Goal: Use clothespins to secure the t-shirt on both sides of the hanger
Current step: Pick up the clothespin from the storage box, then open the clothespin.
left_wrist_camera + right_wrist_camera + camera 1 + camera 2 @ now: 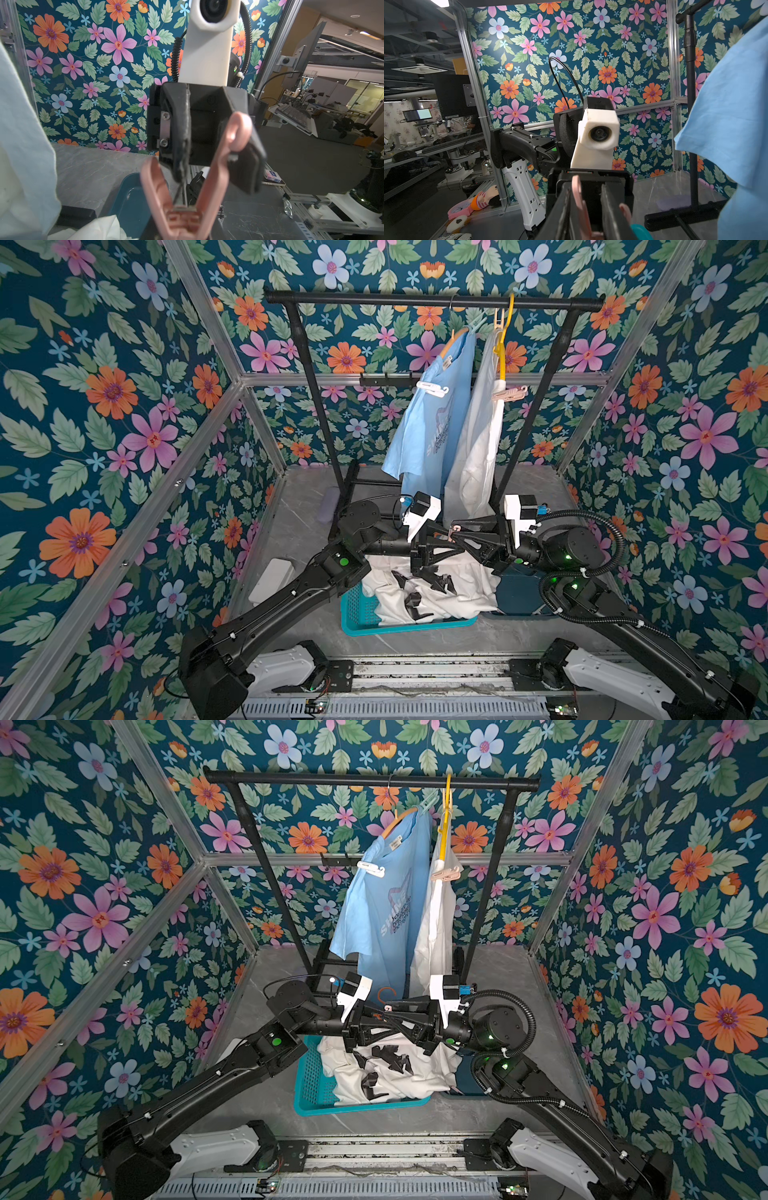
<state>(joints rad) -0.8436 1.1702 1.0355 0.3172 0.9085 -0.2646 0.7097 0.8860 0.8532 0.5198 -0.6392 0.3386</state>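
**Pink Peg Poised Between Two Grippers Above the Laundry Basket**

Floral wallpaper in blue, pink and orange lined the booth. A grey marble-patterned tabletop [299, 510] carried a black metal garment rail [432, 301]. From the rail hung a light-blue printed t-shirt [432, 418] on a wooden hanger [448, 344]. A white plastic clothespin [432, 387] was clipped on its shoulder nearer the camera. Just beside it, a white garment [478, 439] hung from a yellow plastic hanger [505, 348]. A beige-pink clothespin [509, 393] sat at that hanger's lower end.

Below the clothes, both arms met tip to tip over a teal plastic basket [353, 610] holding crumpled white cloth with black print [386, 593]. The left gripper [182, 229] was clenched on the hinge end of a pale pink plastic clothespin [155, 187]. The pin's two arms spread in a V towards the right gripper [589, 212]. That gripper's jaws stood apart. One finger lay between the pin's arms, and the looped arm sat loosely between the fingers with a gap showing.
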